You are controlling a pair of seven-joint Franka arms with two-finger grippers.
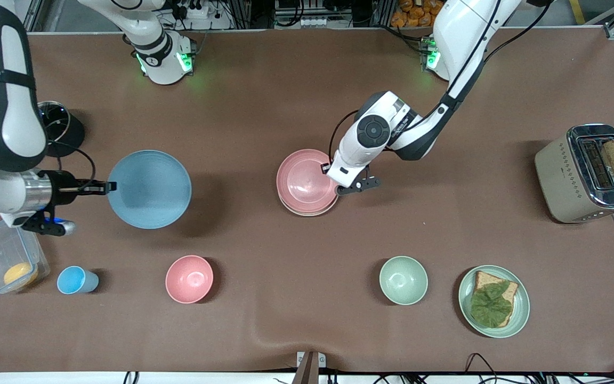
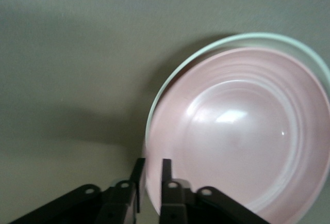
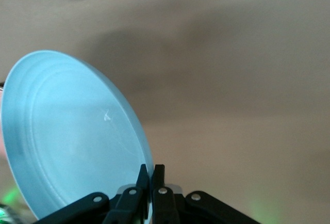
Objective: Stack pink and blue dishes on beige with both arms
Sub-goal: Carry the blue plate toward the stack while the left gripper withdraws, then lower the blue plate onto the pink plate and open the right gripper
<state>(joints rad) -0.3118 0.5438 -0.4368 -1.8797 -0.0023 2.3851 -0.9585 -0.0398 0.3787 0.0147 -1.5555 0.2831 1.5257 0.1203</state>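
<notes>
Front view: showed the right gripper [image 1: 108,186] pinched shut on the rim of the blue plate [image 1: 149,189], lifted clear of the brown table [image 1: 264,96] with a shadow cast beneath, toward the right arm's end; showed the left gripper [image 1: 334,178] opening slightly at the edge of the pink plate [image 1: 306,180], set on top of the beige plate [image 1: 307,212], only a thin cream rim peeking out on the side nearer the front camera, near the middle of the table. Right wrist view: caught the fingers [image 3: 157,180] narrow, clamped on the blue plate [image 3: 72,136] edge, plate tilted over the table. Left wrist view: caught the fingers [image 2: 166,175] narrow around the pink plate [image 2: 242,136] rim, a pale rim [image 2: 206,53] of the plate underneath showing around it. Elsewhere in the front view, nearer the camera: blue cup [image 1: 75,280] beside a clear container [image 1: 6,261]; small pink bowl [image 1: 190,279]; green bowl [image 1: 403,280]; green plate [image 1: 520,304] carrying bread and a leaf; toaster [image 1: 584,173] with a slice, at the left arm's end.
</notes>
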